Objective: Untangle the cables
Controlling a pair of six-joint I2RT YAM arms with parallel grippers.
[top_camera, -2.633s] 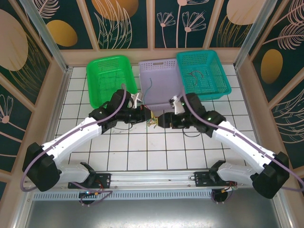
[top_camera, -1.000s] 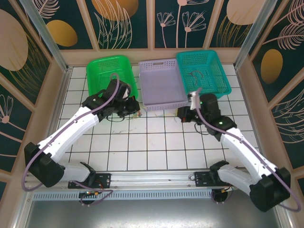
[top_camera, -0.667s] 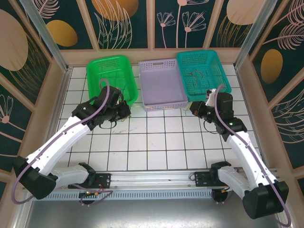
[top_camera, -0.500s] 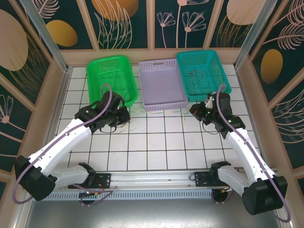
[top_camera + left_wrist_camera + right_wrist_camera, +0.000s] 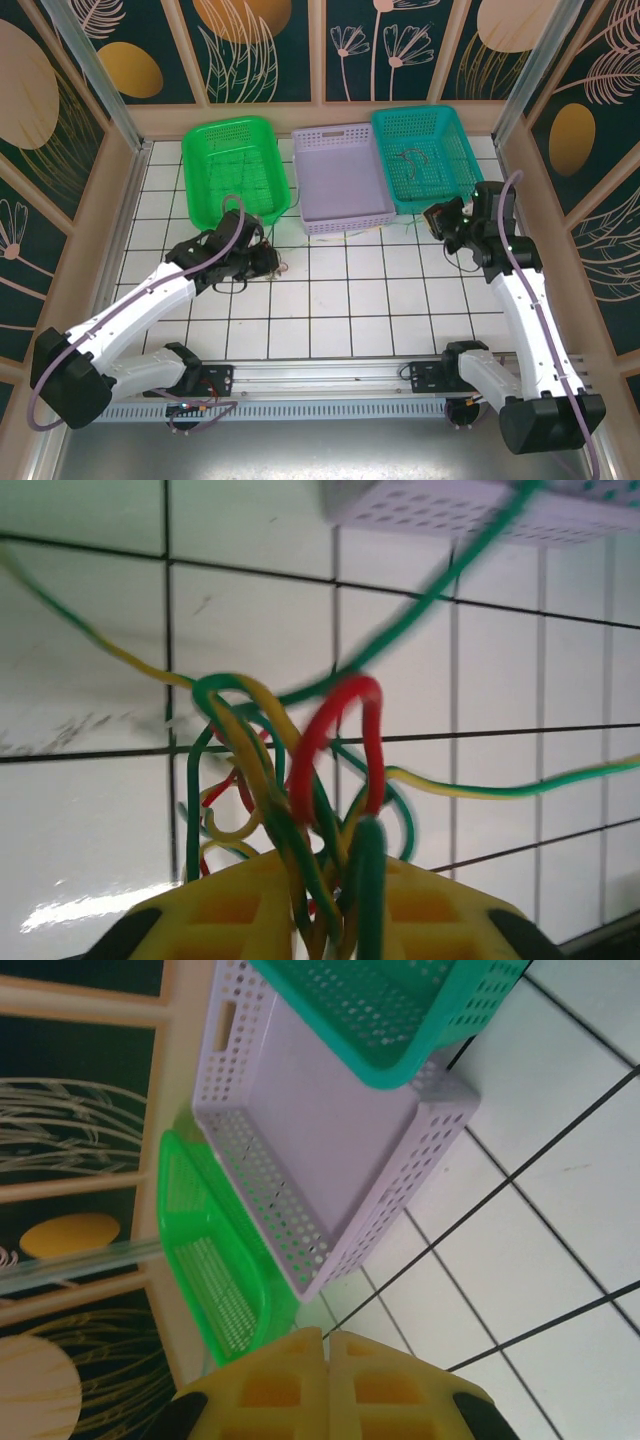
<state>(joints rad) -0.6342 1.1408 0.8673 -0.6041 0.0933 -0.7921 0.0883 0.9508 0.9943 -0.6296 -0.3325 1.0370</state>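
A tangle of green, yellow and red cables (image 5: 300,770) is clamped between the yellow fingers of my left gripper (image 5: 330,920). In the top view this gripper (image 5: 270,258) sits low over the tiles in front of the green basket. One green cable (image 5: 440,585) runs taut up and to the right. A yellow-green one shows as a thin strand (image 5: 350,231) along the lilac basket's front, leading to my right gripper (image 5: 437,218). The right gripper (image 5: 325,1355) has its fingers pressed together. The strand between them is hidden in the right wrist view.
Three baskets stand in a row at the back: green (image 5: 235,165), lilac (image 5: 343,175) and teal (image 5: 428,155). The teal one holds a few dark cables (image 5: 412,160). A yellow-green cable (image 5: 520,785) trails off to the right over the tiles.
The two grippers have drawn apart from the middle. The right arm swung right towards the teal basket, and the left pulled back and left with the tangle. A strand now stretches between them.
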